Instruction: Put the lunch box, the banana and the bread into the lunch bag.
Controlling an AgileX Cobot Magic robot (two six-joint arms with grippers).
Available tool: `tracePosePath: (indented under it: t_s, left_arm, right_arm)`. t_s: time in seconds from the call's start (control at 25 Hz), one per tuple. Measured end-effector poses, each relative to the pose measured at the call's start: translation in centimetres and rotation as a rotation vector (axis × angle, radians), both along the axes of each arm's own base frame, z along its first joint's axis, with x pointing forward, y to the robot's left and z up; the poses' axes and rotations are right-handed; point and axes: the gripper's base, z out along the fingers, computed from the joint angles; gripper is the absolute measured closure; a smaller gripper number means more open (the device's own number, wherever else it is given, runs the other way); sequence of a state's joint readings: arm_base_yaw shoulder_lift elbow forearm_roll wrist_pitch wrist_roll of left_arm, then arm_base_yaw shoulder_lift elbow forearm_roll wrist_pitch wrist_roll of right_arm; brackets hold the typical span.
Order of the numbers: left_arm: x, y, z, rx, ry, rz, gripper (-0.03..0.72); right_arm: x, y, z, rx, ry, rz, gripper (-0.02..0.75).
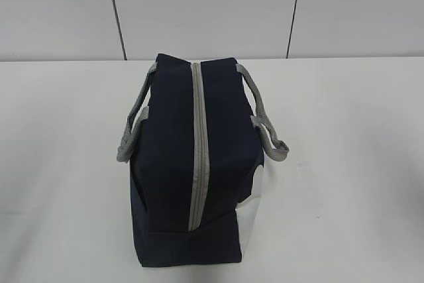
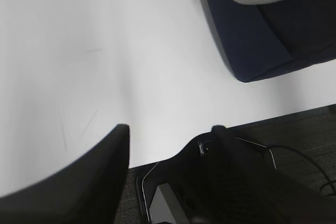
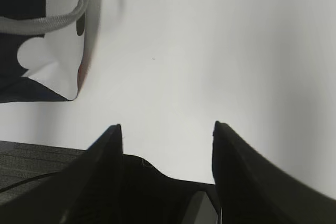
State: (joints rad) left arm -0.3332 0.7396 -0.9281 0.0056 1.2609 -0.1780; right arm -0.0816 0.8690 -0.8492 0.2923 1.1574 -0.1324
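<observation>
The navy-blue lunch bag [image 1: 192,164] stands in the middle of the white table with its grey zipper [image 1: 199,150] shut along the top. Grey strap handles hang down on both sides. Its corner shows in the left wrist view [image 2: 273,30] and its white side panel in the right wrist view [image 3: 47,66]. The lunch box, the banana and the bread are not in view. My left gripper [image 2: 170,129] is open and empty near the table's front edge, left of the bag. My right gripper [image 3: 165,127] is open and empty, right of the bag. Neither gripper shows in the exterior view.
The white table [image 1: 344,164] runs to a white panelled wall [image 1: 199,4] behind. Its front edge shows in both wrist views, with dark floor and cables [image 2: 304,156] below it.
</observation>
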Motion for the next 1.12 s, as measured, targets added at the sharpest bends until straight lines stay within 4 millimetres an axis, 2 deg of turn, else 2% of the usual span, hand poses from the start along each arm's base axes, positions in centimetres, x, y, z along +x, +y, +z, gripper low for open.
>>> tracePosePath:
  t_s: [0.04,0.2,0.4,0.52,0.72,0.92,1.12]
  left_arm:
    - [-0.7,0.4,-0.3,0.004,-0.012,0.011,0.331]
    - [-3.4,1.6,-1.9,0.009,-0.062,0.033,0.332]
    - [-5.8,2.5,-4.1,-0.001,-0.105,0.036,0.331]
    - [-6.7,2.8,-5.4,-0.002,-0.122,0.038,0.332]
    - [-7.7,3.3,-7.0,-0.002,-0.165,0.041,0.332]
    - [-8.0,3.5,-7.3,-0.005,-0.238,0.024,0.332]
    - [-7.7,3.4,-7.5,-0.005,-0.269,0.014,0.333]
  right_arm:
    - [-1.1,0.0,-0.1,-0.006,-0.034,-0.004,0.315]
    - [-3.0,0.2,-1.7,-0.011,-0.039,-0.006,0.315]
    - [-4.4,0.3,-3.1,-0.012,-0.037,-0.006,0.315]
    - [-4.9,0.3,-3.0,-0.018,-0.056,-0.007,0.315]
    - [-6.0,-0.2,-2.6,-0.075,-0.109,-0.04,0.315]
    - [-8.4,-0.5,-1.9,-0.127,-0.23,-0.075,0.315]
    - [-10.6,-0.3,-1.7,-0.173,-0.34,-0.03,0.315]
